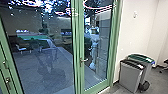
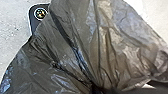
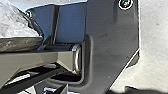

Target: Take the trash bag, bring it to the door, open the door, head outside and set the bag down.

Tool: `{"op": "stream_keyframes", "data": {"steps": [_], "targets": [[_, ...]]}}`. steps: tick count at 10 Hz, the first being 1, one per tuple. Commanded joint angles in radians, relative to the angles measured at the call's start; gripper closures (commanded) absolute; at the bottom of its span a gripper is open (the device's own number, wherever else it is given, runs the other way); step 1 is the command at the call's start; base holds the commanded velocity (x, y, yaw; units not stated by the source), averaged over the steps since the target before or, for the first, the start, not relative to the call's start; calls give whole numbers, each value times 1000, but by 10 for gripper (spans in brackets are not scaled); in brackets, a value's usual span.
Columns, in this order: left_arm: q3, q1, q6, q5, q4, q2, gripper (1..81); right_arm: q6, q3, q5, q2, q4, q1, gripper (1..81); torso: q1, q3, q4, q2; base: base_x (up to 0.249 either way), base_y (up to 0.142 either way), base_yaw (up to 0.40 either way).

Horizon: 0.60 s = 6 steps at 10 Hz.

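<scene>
One dark trash bag, centre of the left wrist frame, hangs pinched in the left gripper; right gripper's state cannot be told. Driving too close could snag it on the door lever, mid-frame in the head view

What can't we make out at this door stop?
- Bag contents: left wrist view, hidden by its folds.
- Bag's full outline: left wrist view, cut off by the edge.
- Door top: head view, cut off above.
- Beyond the glass: head view, blurred, reflections over it.
- Black-topped bin contents: head view, hidden by its walls.
</scene>
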Motion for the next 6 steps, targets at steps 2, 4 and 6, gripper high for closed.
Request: {"op": "stream_keyframes", "data": {"steps": [2, 4, 6], "targets": [[-3, -65, 8, 78, -8, -2, 811, 0, -6, -58, 7, -6, 46, 10, 0, 0, 0, 0, 138, 0, 0], [-3, -65, 8, 70, -8, -1, 811, 0, -9, -56, 11, -6, 43, 10, 0, 0, 0, 0, 138, 0, 0], [-1, -65, 8, 63, -8, -1, 811, 0, -14, -43, 20, -20, 40, 10, 0, 0, 0, 0, 138, -37, 0]]}}
